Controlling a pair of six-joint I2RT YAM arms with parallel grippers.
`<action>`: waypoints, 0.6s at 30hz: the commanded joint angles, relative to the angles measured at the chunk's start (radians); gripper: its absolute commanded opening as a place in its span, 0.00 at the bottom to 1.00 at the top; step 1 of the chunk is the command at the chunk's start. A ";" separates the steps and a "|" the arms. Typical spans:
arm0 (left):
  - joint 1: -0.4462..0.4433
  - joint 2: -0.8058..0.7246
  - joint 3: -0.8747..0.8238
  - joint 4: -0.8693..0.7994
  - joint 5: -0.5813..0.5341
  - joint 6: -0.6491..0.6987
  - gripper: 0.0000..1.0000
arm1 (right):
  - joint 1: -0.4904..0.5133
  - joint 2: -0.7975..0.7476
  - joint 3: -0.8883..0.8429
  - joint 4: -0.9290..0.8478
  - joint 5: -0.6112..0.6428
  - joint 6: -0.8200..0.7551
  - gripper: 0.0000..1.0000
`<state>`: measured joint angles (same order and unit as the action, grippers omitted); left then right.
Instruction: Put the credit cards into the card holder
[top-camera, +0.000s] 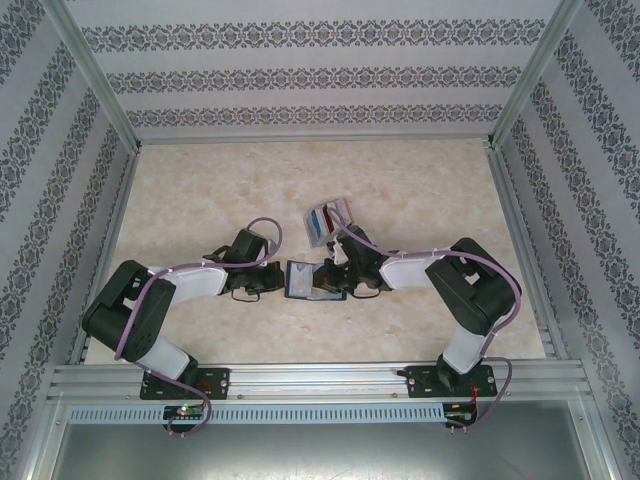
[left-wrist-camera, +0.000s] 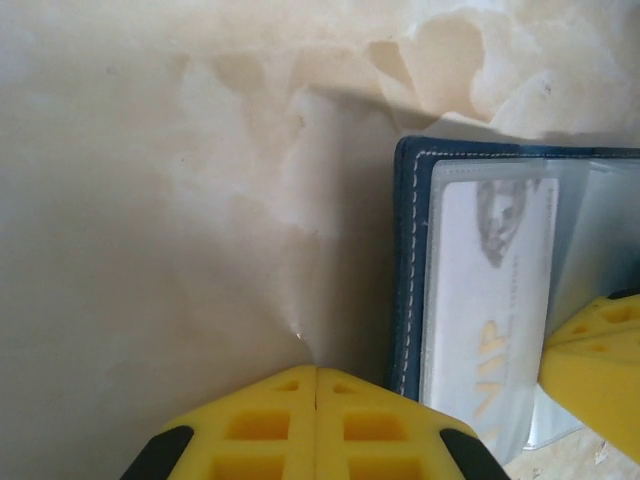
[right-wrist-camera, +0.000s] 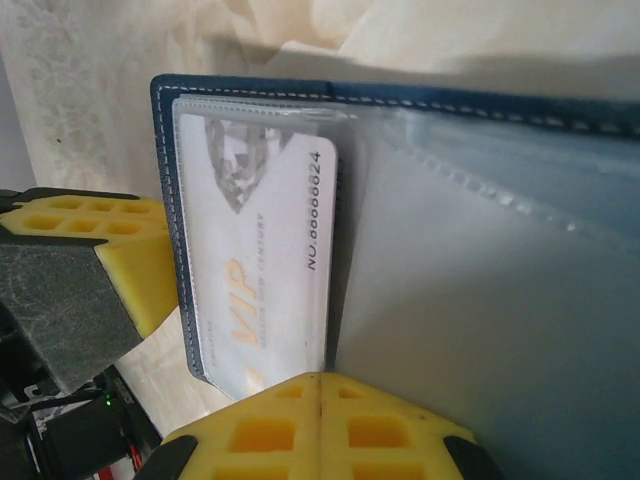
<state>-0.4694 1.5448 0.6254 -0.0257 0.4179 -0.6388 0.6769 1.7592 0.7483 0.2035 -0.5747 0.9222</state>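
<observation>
The navy-blue card holder (top-camera: 301, 279) lies open on the table between my two grippers, its clear inner sleeves facing up. One sleeve holds a white credit card marked VIP (left-wrist-camera: 495, 290) (right-wrist-camera: 270, 260). My left gripper (left-wrist-camera: 317, 370) (top-camera: 280, 281) is shut with nothing between its fingers, its tip on the table just beside the card holder's (left-wrist-camera: 408, 270) stitched left edge. My right gripper (right-wrist-camera: 320, 377) (top-camera: 323, 285) is shut too, its tip resting on the card holder (right-wrist-camera: 480, 300) at the fold between two sleeves. More credit cards (top-camera: 328, 219), red, blue and white, stand bunched behind the right gripper.
The bunched cards sit in a pale rack at the table's middle. Patterned walls and metal rails (top-camera: 300, 380) enclose the marbled tabletop (top-camera: 200, 190). Both arms are folded low toward the centre, their cables looping above them.
</observation>
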 joint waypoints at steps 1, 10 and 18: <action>-0.018 0.030 0.011 0.008 0.011 -0.008 0.06 | 0.018 0.036 0.041 0.037 -0.027 0.006 0.00; -0.018 0.009 0.016 -0.018 -0.008 -0.014 0.10 | 0.017 -0.010 0.050 -0.022 -0.024 -0.067 0.06; -0.017 -0.083 0.002 -0.061 -0.082 -0.033 0.12 | 0.006 -0.152 0.017 -0.179 0.115 -0.139 0.31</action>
<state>-0.4744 1.5112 0.6270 -0.0505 0.3798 -0.6552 0.6769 1.6798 0.7708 0.0982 -0.5365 0.8333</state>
